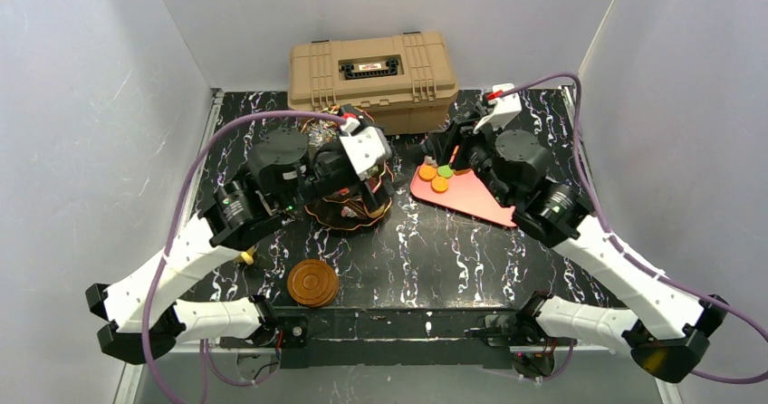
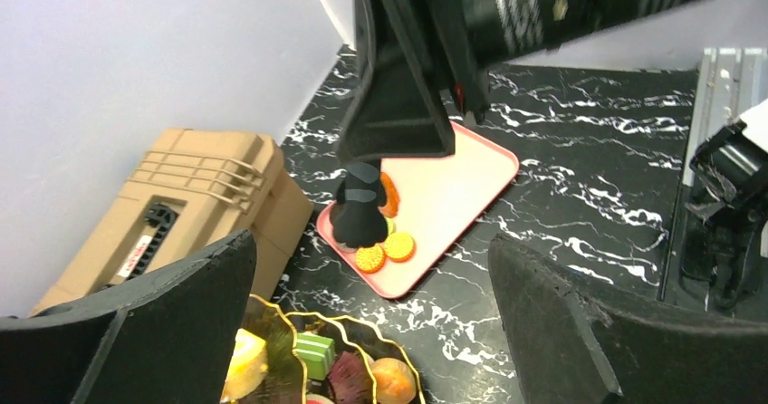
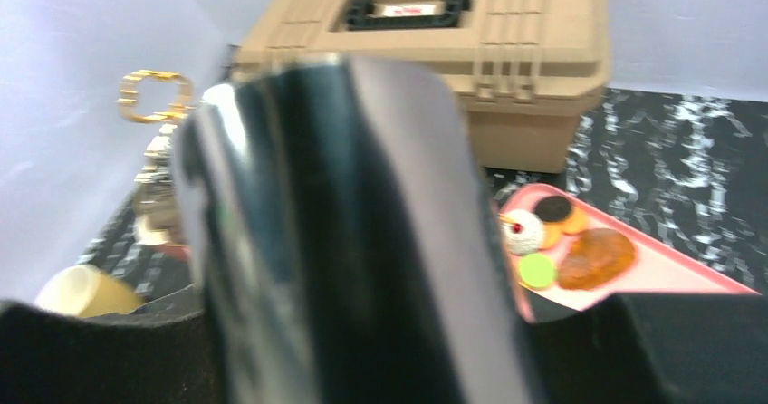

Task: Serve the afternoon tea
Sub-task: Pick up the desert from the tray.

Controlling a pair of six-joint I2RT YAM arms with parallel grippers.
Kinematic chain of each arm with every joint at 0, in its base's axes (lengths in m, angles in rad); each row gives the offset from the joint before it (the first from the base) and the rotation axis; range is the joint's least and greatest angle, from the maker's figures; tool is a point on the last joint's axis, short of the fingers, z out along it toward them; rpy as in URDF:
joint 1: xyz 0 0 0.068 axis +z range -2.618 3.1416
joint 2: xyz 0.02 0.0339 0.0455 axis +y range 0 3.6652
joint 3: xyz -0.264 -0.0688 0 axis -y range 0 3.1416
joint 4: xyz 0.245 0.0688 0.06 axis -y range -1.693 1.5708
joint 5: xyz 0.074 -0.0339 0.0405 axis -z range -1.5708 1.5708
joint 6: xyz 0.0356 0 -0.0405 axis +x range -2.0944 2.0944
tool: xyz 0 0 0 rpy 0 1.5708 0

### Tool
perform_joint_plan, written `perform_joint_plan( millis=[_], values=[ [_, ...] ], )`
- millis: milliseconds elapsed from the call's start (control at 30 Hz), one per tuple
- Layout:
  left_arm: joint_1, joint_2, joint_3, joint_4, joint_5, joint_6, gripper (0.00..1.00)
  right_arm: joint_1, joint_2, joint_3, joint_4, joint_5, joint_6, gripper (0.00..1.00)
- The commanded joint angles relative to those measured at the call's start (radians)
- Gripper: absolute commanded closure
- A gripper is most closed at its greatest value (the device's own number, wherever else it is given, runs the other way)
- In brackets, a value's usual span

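Note:
The black stand with gold rims (image 1: pixel 337 216) sits left of centre, under my left gripper (image 1: pixel 362 191). In the left wrist view its tiers (image 2: pixel 362 327) carry a green layered cake (image 2: pixel 314 354), a yellow roll (image 2: pixel 244 363) and an orange pastry (image 2: pixel 394 377). My left gripper (image 2: pixel 371 241) stands open above them with nothing between its fingers. My right gripper (image 1: pixel 441 155) (image 2: pixel 362 227) is high above the pink tray (image 1: pixel 471 200) (image 2: pixel 453 187) and its orange macarons (image 2: pixel 385 250). In the right wrist view a dark, blurred shape fills the gap at my right gripper (image 3: pixel 376 304); what it is I cannot tell.
A tan toolbox (image 1: pixel 371 69) (image 2: pixel 163 214) (image 3: pixel 453 51) stands at the back. A round brown saucer (image 1: pixel 312 282) lies near the front edge. A yellow cup (image 3: pixel 86 291) shows at the left, below the stand's gold ring handle (image 3: pixel 149 96). More pastries lie on the tray (image 3: pixel 634 282).

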Motion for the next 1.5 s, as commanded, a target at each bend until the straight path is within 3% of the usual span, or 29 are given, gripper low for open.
perform_joint_plan(
  millis=[0,200,333,600,1100,1467],
  values=[
    [0.014,-0.044,0.119,-0.110,-0.098,-0.034,0.02,-0.056,0.043,-0.076,0.111,0.151,-0.138,0.42],
    [0.105,-0.048,0.195,-0.184,-0.107,-0.060,0.02,-0.247,0.140,-0.179,0.269,0.012,-0.094,0.42],
    [0.184,-0.034,0.226,-0.241,-0.086,-0.089,0.02,-0.308,0.239,-0.211,0.407,-0.092,-0.102,0.43],
    [0.268,-0.025,0.232,-0.285,-0.105,-0.102,0.02,-0.340,0.436,-0.108,0.460,-0.171,-0.166,0.47],
    [0.331,-0.023,0.214,-0.255,-0.056,-0.144,0.02,-0.361,0.576,-0.149,0.651,-0.158,-0.265,0.45],
    [0.349,-0.036,0.208,-0.243,-0.054,-0.138,0.02,-0.366,0.642,-0.161,0.698,-0.157,-0.273,0.37]
  ],
)
